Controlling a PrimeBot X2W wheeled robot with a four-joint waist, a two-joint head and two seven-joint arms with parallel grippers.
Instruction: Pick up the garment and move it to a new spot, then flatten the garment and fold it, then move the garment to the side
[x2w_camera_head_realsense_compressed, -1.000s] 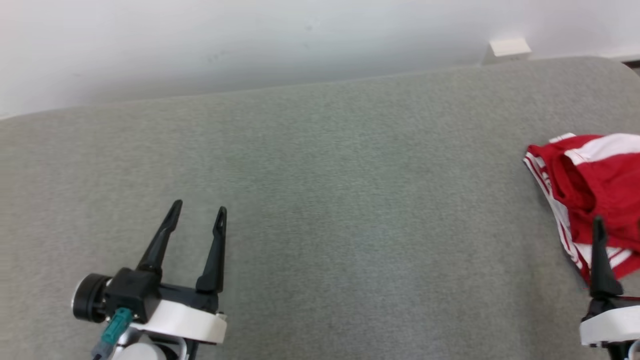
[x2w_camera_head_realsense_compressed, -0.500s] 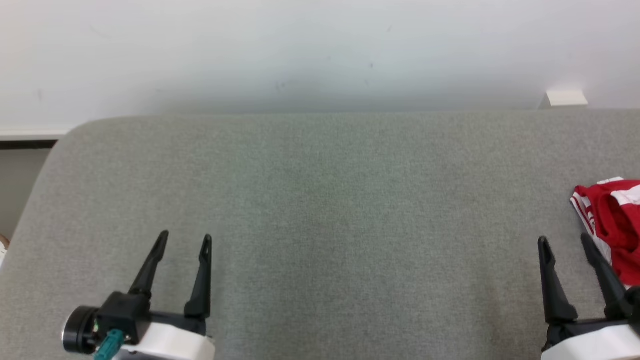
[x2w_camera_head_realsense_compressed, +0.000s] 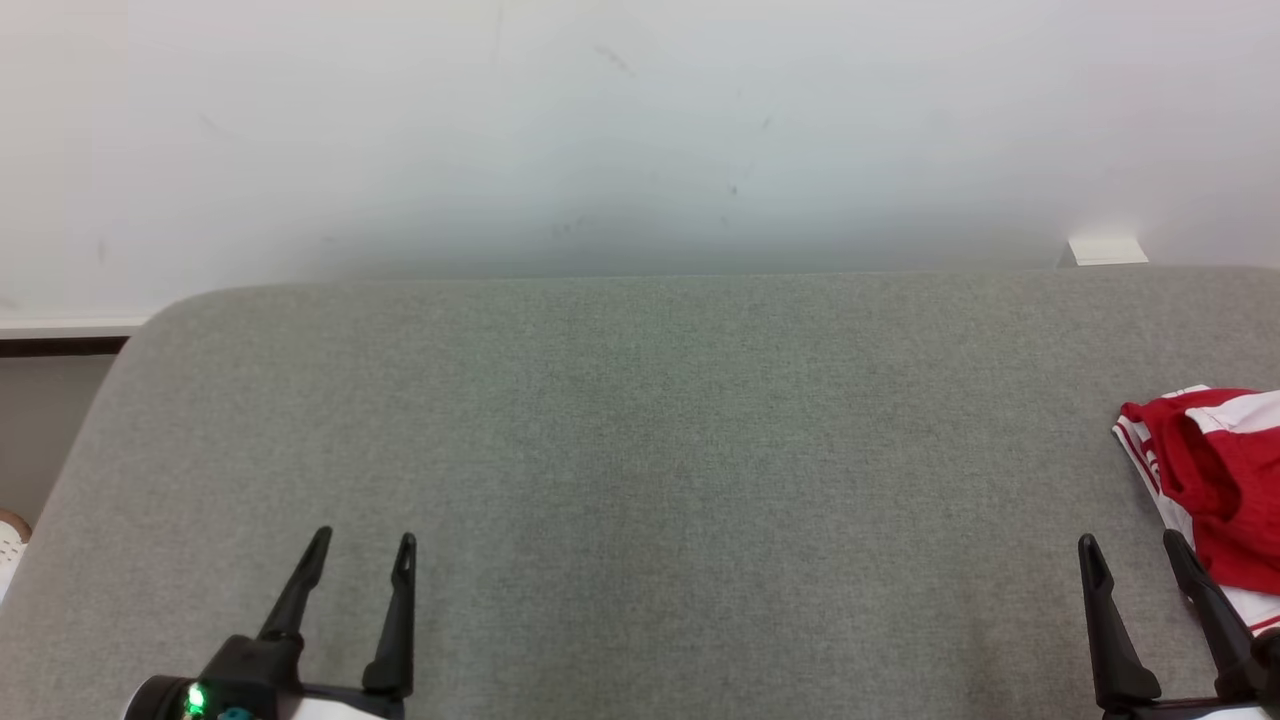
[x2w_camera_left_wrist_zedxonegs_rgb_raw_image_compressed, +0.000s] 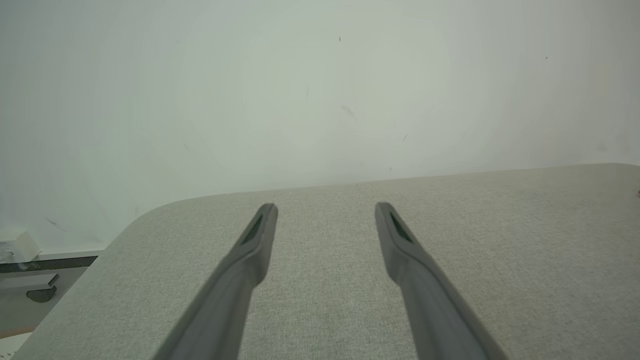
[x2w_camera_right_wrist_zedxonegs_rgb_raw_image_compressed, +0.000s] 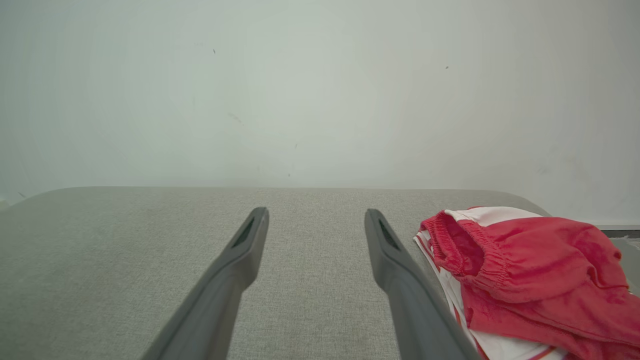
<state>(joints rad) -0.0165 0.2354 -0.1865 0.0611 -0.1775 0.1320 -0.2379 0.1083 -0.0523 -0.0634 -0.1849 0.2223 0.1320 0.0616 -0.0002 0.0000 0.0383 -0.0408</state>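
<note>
The garment (x2w_camera_head_realsense_compressed: 1215, 480) is red with white stripes and lies bunched at the right edge of the grey padded table (x2w_camera_head_realsense_compressed: 640, 450). In the right wrist view the garment (x2w_camera_right_wrist_zedxonegs_rgb_raw_image_compressed: 525, 270) sits just right of my fingers, its elastic waistband facing them. My right gripper (x2w_camera_head_realsense_compressed: 1133, 555) stands open at the lower right, beside the garment's near left edge, with nothing between its fingers. Open and empty as well, my left gripper (x2w_camera_head_realsense_compressed: 362, 548) hovers over bare cloth at the lower left. Along the left wrist view, the left gripper (x2w_camera_left_wrist_zedxonegs_rgb_raw_image_compressed: 325, 210) points toward the wall.
A pale wall (x2w_camera_head_realsense_compressed: 640, 130) rises right behind the table's far edge. A small white block (x2w_camera_head_realsense_compressed: 1105, 250) sits at the far right by the wall. The table's rounded left corner (x2w_camera_head_realsense_compressed: 150, 320) drops to a floor strip and dark baseboard.
The head camera has swung left and tilted up, so the garment now sits at the frame's right edge. Both grippers stay open and sit lower in the view.
</note>
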